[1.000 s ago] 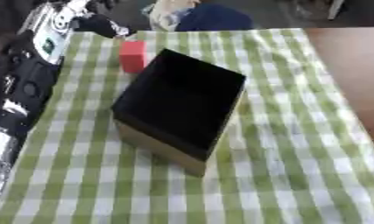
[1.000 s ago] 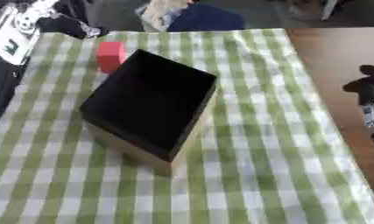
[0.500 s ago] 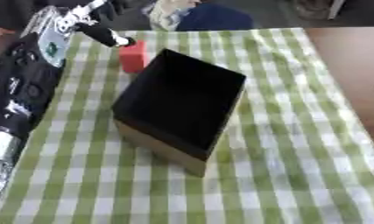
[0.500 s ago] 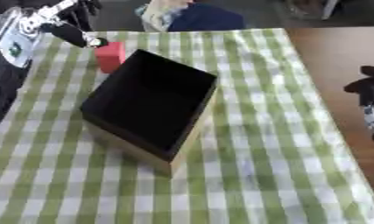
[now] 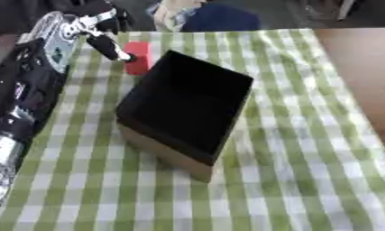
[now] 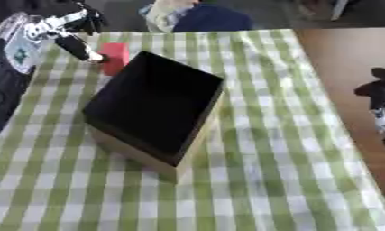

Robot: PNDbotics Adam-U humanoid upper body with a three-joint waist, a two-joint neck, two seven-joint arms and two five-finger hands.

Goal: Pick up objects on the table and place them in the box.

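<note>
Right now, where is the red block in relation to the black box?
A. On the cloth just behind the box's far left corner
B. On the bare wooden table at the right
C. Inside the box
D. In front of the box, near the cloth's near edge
A: the red block stands on the checked cloth at the far left corner of the black box, with the left hand reaching to it.

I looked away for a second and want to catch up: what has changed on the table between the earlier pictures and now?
The left hand has come in from the far left corner toward the red block, and a dark finger now reaches its left side; no grasp shows yet. The red block, the black box and the right hand at the right edge stayed put.
</note>
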